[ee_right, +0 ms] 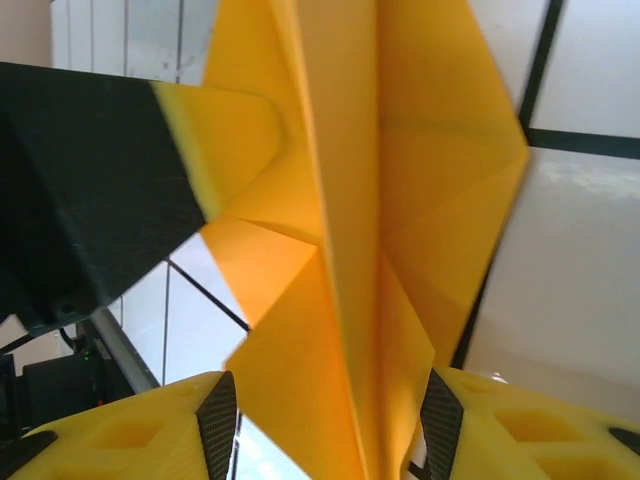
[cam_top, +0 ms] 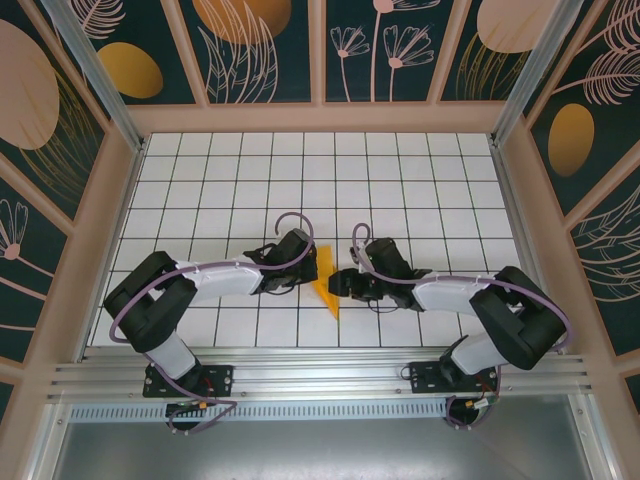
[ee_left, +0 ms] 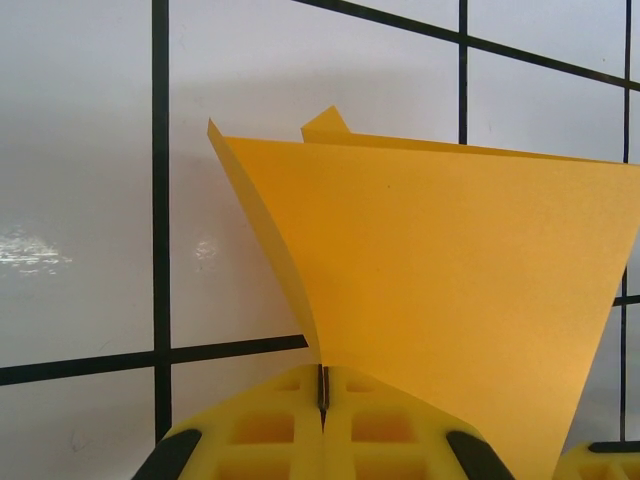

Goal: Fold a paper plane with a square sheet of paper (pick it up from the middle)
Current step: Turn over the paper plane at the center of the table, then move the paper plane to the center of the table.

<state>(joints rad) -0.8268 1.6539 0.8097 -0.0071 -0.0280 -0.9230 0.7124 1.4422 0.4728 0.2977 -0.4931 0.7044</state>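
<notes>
Your paper [cam_top: 326, 287] is a folded orange-yellow wedge with a centre crease, narrowing toward the arm bases. It sits between both grippers, near the table's [cam_top: 400, 170] front edge. Your left gripper [ee_left: 322, 400] is pinched tight on one layer. Your right gripper [ee_right: 325, 425] stands half-wide around the folds, and you cannot tell whether it grips. Open tiles stretch beyond.

I record one table [cam_top: 400, 170]: a white surface ruled by black lines into square tiles, glossy enough to throw back the light. A pale frame [cam_top: 320, 118] closes it in along the far, left and right edges. Near the middle of the near edge the paper plane [cam_top: 327, 290] points its lower tip down at the surface; contact I cannot confirm.
</notes>
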